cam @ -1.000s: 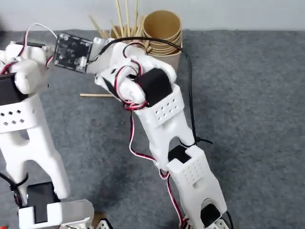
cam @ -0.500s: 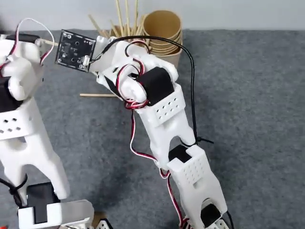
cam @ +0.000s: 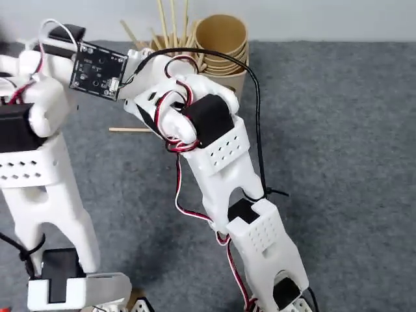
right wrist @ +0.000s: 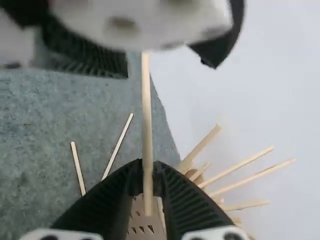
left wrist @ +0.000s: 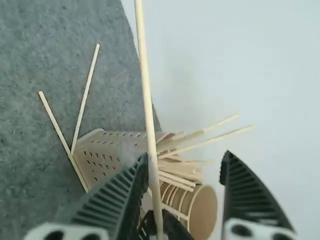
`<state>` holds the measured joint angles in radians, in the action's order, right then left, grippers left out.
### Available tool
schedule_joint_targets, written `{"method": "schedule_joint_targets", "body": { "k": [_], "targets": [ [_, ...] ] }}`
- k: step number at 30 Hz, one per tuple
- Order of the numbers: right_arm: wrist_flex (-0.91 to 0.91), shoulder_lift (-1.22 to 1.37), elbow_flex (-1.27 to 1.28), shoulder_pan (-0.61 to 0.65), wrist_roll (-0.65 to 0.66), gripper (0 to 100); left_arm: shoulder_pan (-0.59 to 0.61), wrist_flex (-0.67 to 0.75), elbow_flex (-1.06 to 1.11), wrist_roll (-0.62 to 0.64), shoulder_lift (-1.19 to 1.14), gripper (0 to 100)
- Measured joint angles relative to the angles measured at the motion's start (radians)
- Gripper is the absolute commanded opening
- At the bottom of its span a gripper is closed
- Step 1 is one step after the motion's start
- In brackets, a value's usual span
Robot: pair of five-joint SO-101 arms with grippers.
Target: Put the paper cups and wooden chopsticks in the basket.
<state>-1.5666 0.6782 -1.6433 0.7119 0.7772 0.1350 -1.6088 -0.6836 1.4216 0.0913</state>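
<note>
A held wooden chopstick (right wrist: 145,125) sits in my right gripper (right wrist: 147,167), which is shut on it. Its far end runs past my left gripper (left wrist: 185,160), whose jaws stand wide apart, the stick (left wrist: 145,100) lying against one finger (left wrist: 120,200). Both grippers meet at the table's back left, by the right wrist's camera board (cam: 97,68). The beige perforated basket (left wrist: 110,155) stands behind them with stacked paper cups (cam: 221,39) and several chopsticks (cam: 170,23) in it. Two loose chopsticks (left wrist: 85,95) (left wrist: 55,125) lie on the carpet beside it.
Grey carpet (cam: 338,162) covers the table, open to the right of the basket. A pale wall (cam: 325,16) runs right behind the basket. The right arm (cam: 221,156) crosses the middle, and the left arm (cam: 32,130) stands at the left edge.
The left arm's wrist has risen and swung to the right, closer to the right wrist's camera board. The right arm has barely shifted.
</note>
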Motion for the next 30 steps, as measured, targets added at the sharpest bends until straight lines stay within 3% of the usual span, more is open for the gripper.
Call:
{"method": "schedule_joint_targets", "body": {
  "k": [8,17,30],
  "targets": [
    [0.0,-0.009,0.0,0.0,0.002,0.8,-0.017,0.0,0.086,0.0,0.002,1],
    [0.003,-0.009,0.0,0.003,0.005,0.8,0.029,0.005,0.138,-0.003,0.0,1],
    [0.003,-0.009,0.0,0.003,0.005,0.8,0.164,0.189,0.098,-0.003,0.0,1]
  ]
}}
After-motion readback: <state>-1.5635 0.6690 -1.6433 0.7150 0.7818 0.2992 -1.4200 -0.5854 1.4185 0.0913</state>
